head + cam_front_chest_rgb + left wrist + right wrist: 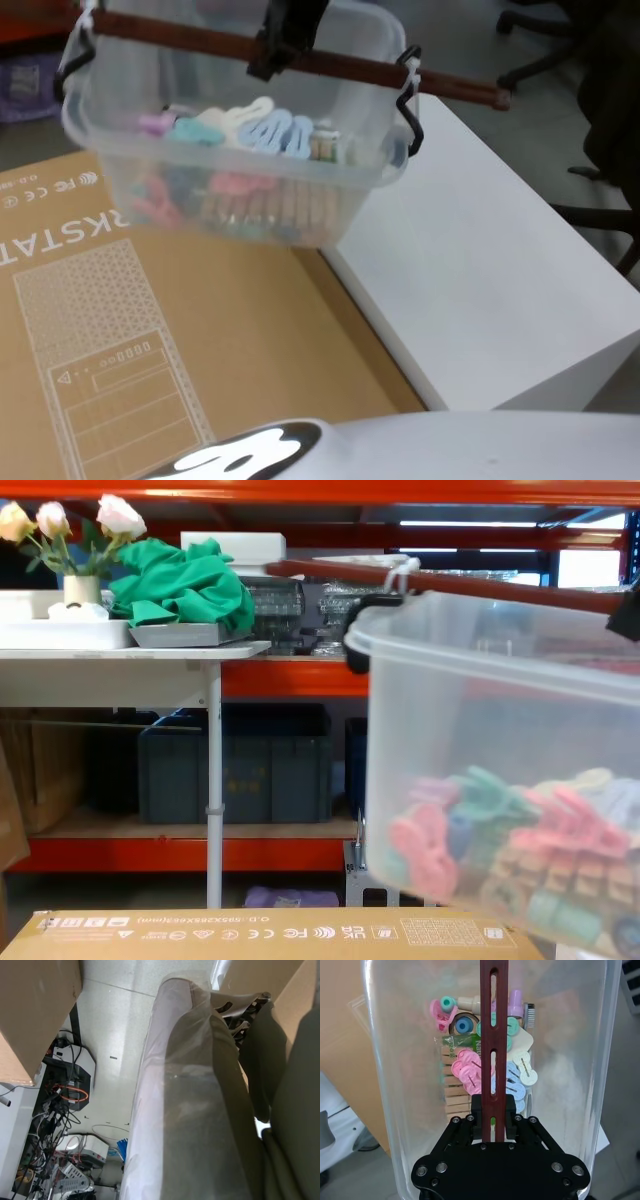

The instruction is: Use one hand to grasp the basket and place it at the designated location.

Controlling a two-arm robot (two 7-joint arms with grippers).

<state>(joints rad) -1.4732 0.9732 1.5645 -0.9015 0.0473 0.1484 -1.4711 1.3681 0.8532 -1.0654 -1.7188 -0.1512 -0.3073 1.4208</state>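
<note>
Right gripper (493, 1119): clamped tight on bar handle (493, 1035).
Basket (130, 140): lifted over cardboard box (250, 330); clothes pegs (272, 131) inside.

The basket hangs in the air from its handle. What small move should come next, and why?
Probably shift it slightly to the robot's right, with the right end effector shut on the bar handle. The basket hangs clear of any surface, seemingly above the edge where the cardboard box meets the white table, so lowering here might land it unevenly.
</note>
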